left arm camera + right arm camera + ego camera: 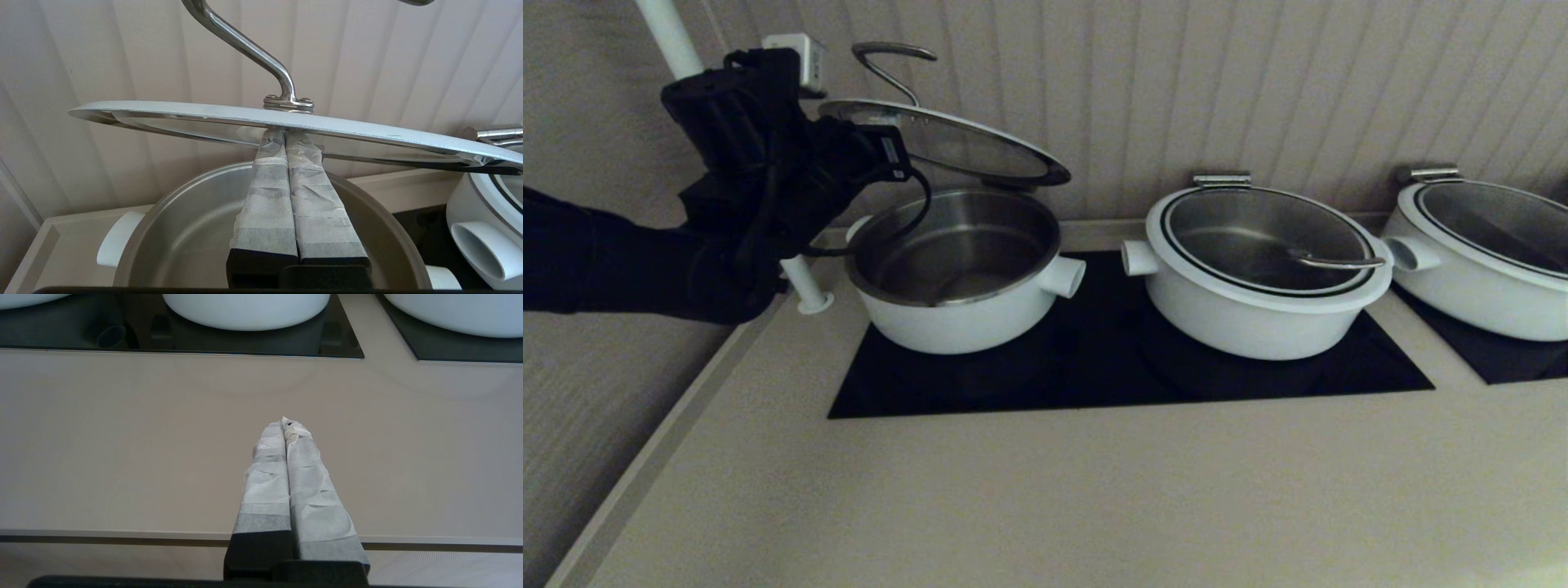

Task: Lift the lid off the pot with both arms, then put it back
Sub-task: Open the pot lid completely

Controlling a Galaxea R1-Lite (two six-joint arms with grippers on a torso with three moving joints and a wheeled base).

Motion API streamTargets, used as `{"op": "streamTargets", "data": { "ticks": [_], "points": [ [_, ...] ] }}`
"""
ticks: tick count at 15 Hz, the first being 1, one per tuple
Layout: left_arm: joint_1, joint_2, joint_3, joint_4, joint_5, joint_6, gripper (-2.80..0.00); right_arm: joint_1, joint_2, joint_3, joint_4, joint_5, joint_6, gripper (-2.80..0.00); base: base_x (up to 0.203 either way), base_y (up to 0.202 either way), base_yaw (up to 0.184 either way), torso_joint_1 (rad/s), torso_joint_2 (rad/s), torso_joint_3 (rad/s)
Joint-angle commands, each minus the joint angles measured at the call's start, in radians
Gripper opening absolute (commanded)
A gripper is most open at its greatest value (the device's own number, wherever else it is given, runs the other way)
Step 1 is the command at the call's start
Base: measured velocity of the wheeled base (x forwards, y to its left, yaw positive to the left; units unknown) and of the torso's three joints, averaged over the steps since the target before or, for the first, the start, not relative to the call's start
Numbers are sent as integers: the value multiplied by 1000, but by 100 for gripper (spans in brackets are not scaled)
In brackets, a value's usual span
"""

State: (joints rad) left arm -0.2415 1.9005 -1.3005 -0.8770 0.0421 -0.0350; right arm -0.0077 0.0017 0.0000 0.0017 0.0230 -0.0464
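One round glass lid with a white rim and a curved steel handle (947, 143) hung tilted above the open white pot with a steel lining (960, 273), its far-right edge dipping toward a hinge at the pot's back rim and its left edge raised highest. Its broad face ran roughly left to right along the counter, sloping down to the right, and the handle stood up from the top, arching toward the panelled wall.

The left gripper (286, 136) sat under the lid's near edge, its two paper-wrapped fingers (271, 196) pressed flat together, their tips touching the underside of the rim just below the handle's base; they propped the lid and did not pinch it. The right gripper (286, 424) hovered over the beige counter (1045, 490), well apart from the pot, its fingers likewise pressed together and holding nothing.

By my judgement the lifting half was still under way, though by one arm only; lowering the lid back onto the pot remained. Two more white pots (1262, 273) stood to the right, lids on.
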Motion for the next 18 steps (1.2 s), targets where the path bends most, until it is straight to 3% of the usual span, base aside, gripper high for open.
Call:
{"op": "streamTargets", "data": {
  "ticks": [1,18],
  "points": [
    [0,21,-12,-7,1,-1,-280,0,0,0,0,0,-1,-280,0,0,0,0,0,0],
    [0,141,-268,-4,1,0,-280,0,0,0,0,0,-1,-280,0,0,0,0,0,0]
  ]
}}
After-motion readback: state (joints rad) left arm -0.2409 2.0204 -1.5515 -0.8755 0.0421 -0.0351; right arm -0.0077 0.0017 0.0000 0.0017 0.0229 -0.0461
